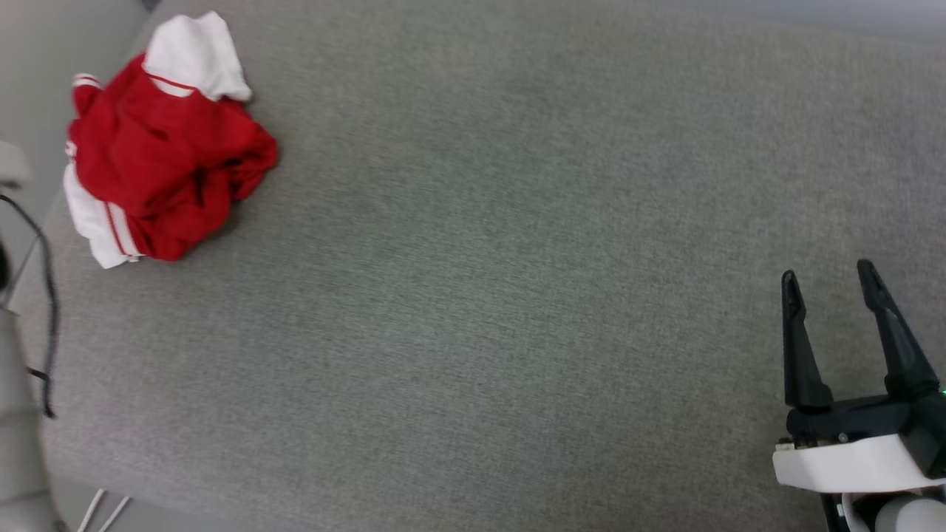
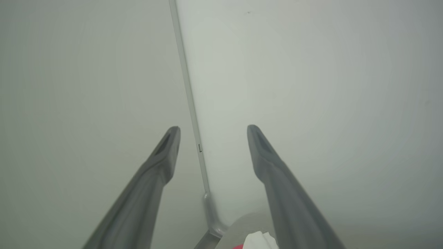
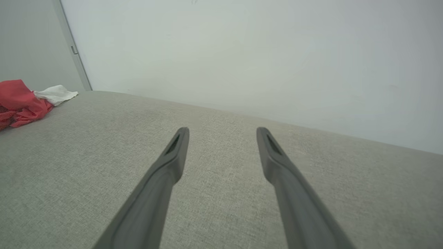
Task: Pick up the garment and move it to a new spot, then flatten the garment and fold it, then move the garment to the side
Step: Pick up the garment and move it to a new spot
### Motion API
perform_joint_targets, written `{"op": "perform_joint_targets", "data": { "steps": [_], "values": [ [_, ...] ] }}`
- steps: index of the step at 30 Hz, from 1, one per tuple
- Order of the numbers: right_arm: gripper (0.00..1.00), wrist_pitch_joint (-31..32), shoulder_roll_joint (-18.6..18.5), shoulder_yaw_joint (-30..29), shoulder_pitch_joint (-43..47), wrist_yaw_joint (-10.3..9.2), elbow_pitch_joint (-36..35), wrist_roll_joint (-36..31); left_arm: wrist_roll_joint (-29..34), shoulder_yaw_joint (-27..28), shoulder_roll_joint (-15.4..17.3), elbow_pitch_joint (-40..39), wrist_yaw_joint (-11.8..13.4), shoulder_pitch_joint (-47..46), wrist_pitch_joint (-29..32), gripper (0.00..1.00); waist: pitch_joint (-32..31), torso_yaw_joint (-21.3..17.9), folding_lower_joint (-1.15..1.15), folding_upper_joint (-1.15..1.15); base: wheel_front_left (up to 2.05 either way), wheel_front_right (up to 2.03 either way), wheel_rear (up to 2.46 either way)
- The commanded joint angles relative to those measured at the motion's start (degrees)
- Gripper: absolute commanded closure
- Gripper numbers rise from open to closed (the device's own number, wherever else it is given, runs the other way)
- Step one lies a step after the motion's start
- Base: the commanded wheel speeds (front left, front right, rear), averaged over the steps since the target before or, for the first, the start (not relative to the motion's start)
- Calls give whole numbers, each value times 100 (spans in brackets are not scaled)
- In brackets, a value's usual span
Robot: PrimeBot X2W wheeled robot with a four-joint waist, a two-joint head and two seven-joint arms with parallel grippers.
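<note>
Head view: grey woven surface (image 1: 517, 258) wide, garment (image 1: 162, 155) crumpled at far left corner. Right gripper (image 1: 827, 270) fingers apart, empty, near right. Left gripper (image 2: 213, 128) spread too, facing pale wall (image 2: 311, 86) corner.

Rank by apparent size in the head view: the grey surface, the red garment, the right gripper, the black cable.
1. grey surface
2. garment
3. right gripper; it sits nearer the camera, so its place against the garment is unsure
4. black cable
</note>
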Motion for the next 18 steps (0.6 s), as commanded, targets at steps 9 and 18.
{"op": "perform_joint_targets", "data": {
  "steps": [9,18],
  "values": [
    [0,-12,4,-69,-392,-4,-487,-135,-648,-53,1158,1459,-402,-1542,1442,0,881,-521,-1,0,0,0,0],
    [0,-12,5,-54,-555,-4,-709,-200,-1710,-1537,1832,1955,-439,-1865,3419,0,1220,-583,-1,0,0,0,0]
  ]
}}
